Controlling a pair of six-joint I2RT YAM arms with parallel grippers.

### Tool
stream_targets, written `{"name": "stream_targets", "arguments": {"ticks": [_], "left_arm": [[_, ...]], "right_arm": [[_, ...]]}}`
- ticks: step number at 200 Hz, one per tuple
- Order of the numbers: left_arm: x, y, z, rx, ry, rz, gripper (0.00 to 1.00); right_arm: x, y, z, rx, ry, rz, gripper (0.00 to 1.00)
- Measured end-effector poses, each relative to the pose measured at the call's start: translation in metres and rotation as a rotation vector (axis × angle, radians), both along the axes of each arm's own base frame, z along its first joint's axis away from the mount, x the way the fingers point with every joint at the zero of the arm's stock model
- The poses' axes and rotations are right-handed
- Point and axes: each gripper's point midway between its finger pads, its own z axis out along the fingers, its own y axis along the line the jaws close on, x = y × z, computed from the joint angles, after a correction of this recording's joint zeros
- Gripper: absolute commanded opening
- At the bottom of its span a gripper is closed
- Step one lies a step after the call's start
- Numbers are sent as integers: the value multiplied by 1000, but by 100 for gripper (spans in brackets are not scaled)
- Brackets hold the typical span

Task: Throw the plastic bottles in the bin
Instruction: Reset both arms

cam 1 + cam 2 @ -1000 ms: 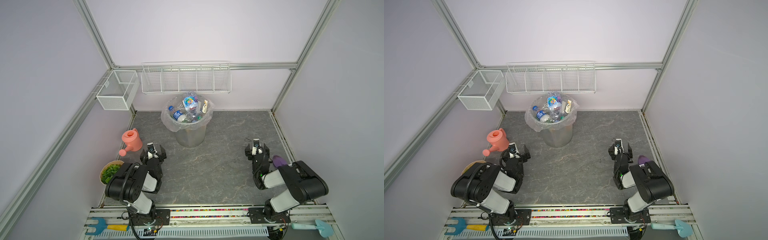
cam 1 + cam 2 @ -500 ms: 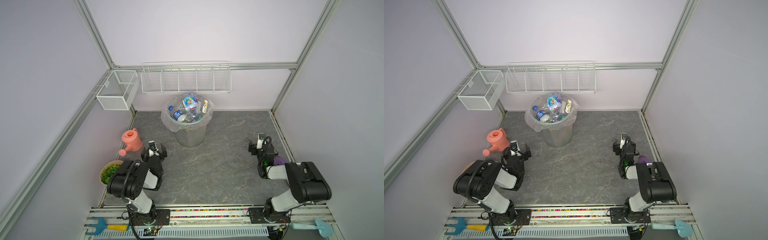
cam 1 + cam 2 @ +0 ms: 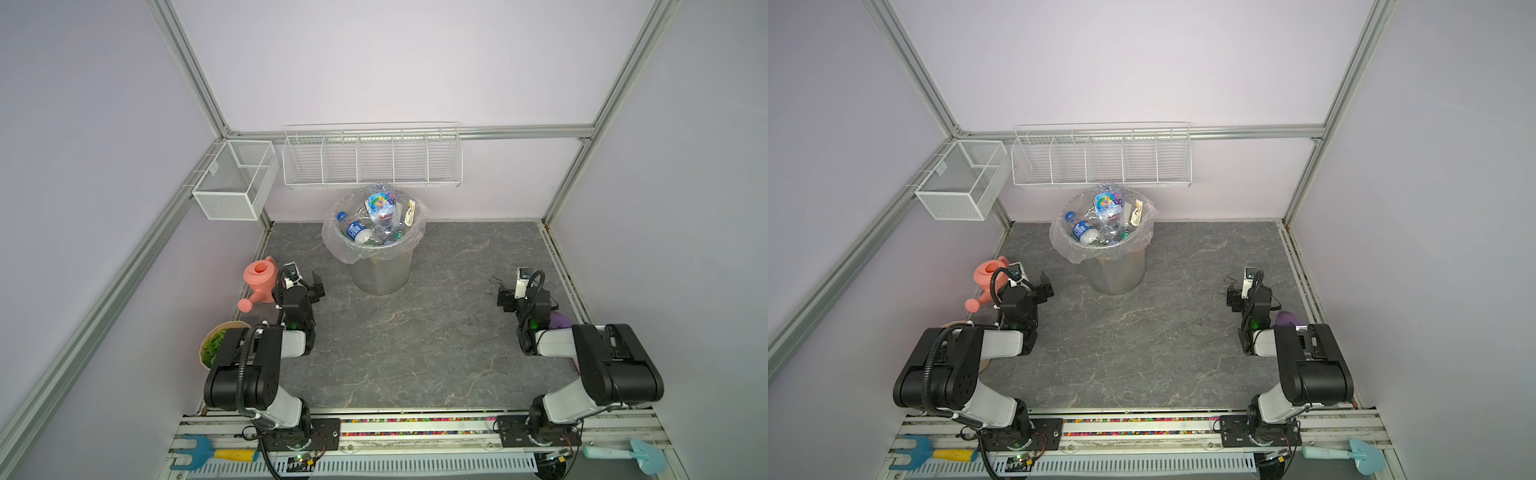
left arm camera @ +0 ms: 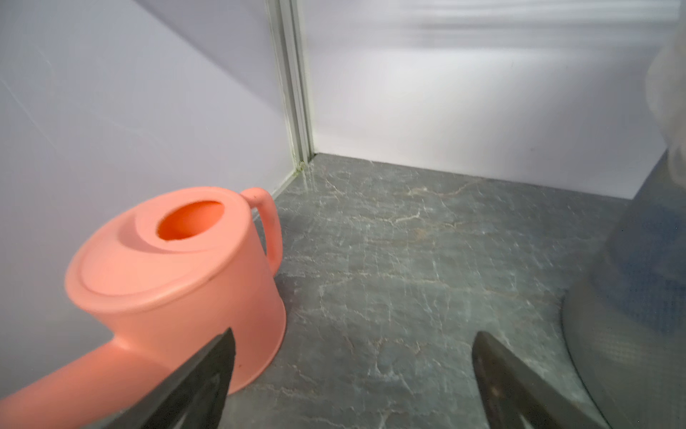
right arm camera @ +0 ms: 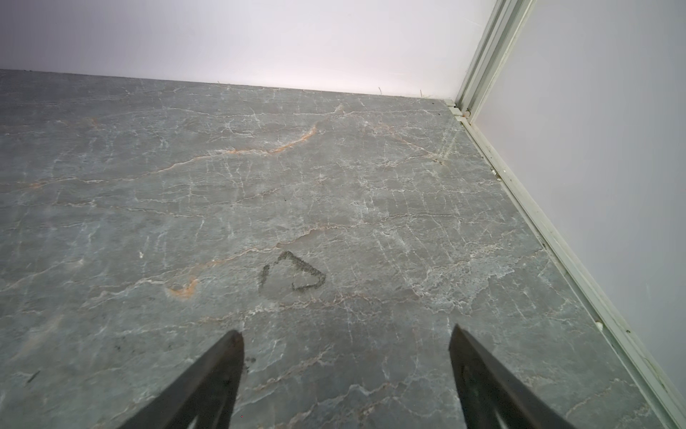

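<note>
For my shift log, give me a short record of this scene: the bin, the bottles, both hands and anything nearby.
bin: grey, bag-lined, upright on the floor
plastic bottles: every visible one piled inside the bin
left hand: open, empty, beside the pink watering can
right hand: open, empty, above bare floor

A grey, marble-veined slab (image 3: 395,345) carries everything: the round grey bin (image 3: 380,276) stands near the back wall, a pink watering can (image 3: 261,282) upright by the left wall, and a bowl of green leaves (image 3: 212,347) at that edge, nearer the front. A mostly hidden purple object (image 3: 559,321) lies by the right edge, and a dark triangular smudge (image 5: 293,273) marks the bare surface.
</note>
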Motion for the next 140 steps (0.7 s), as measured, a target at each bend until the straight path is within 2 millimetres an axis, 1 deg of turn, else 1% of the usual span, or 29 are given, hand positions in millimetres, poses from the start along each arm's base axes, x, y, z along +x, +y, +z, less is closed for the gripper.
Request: {"name": "stream_targets", "arguments": {"ticks": [33, 99, 131, 140], "left_arm": [[-1, -3, -7, -9, 30, -18, 99], [-1, -4, -8, -12, 33, -24, 99], [1, -13, -9, -17, 37, -76, 99], [1, -16, -9, -17, 37, -91, 99]], "right_arm": [[0, 1, 0, 1, 0, 3, 89], [0, 1, 0, 4, 0, 2, 89], [0, 1, 0, 5, 0, 5, 89], [0, 5, 0, 11, 1, 26, 89]]}}
